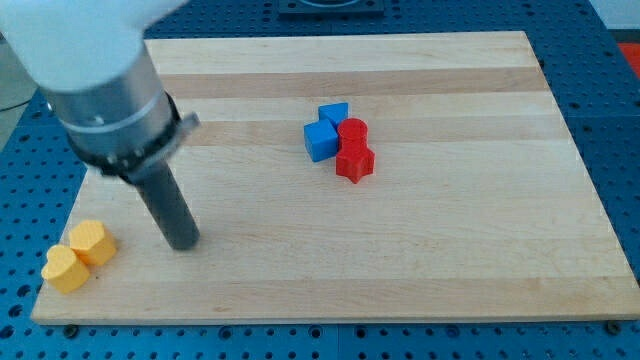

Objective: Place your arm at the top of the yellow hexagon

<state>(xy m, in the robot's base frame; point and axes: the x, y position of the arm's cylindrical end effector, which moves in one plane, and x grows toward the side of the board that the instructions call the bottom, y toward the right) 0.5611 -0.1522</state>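
Note:
The yellow hexagon (pixel 93 242) lies near the board's bottom left corner. A second yellow block (pixel 66 269), heart-like in shape, touches it at its lower left. My tip (pixel 184 241) rests on the board to the right of the yellow hexagon, about level with it and a block's width or more away. The dark rod rises up and to the left into the grey arm body (pixel 105 90).
A cluster of blocks sits near the board's middle: two blue blocks (pixel 321 140) (pixel 334 113) and two red blocks (pixel 353 131) (pixel 354 161), all touching. The wooden board (pixel 450 250) lies on a blue perforated table.

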